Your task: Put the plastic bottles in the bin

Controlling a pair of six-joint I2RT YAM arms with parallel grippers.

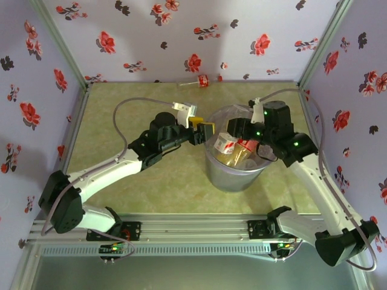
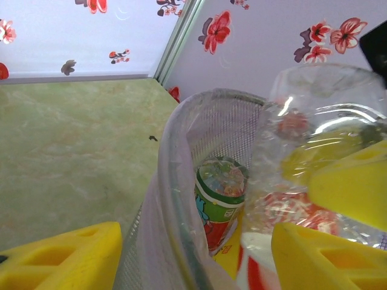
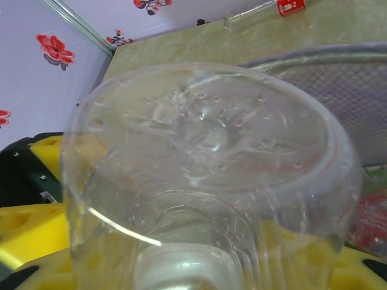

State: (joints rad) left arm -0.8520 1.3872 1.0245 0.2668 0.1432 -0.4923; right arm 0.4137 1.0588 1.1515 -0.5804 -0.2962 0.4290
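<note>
The bin (image 1: 233, 172) stands right of the table's middle, with several plastic bottles inside. My right gripper (image 1: 237, 138) hangs over its opening, shut on a clear bottle with a red label (image 1: 227, 144). That bottle (image 3: 211, 139) sits between the yellow fingers (image 3: 36, 235) of the right gripper (image 3: 199, 266). My left gripper (image 1: 204, 128) is at the bin's left rim. Its jaws (image 2: 196, 260) stand apart astride the rim (image 2: 175, 181), holding nothing. A green-labelled bottle (image 2: 221, 193) lies in the bin, and the held clear bottle (image 2: 320, 121) is just to its right.
One small red-labelled bottle (image 1: 202, 80) lies at the foot of the back wall, also seen far off as the red-labelled bottle (image 3: 290, 7). Flowered walls close in the table on three sides. Open tabletop (image 1: 121, 115) spreads left of the bin.
</note>
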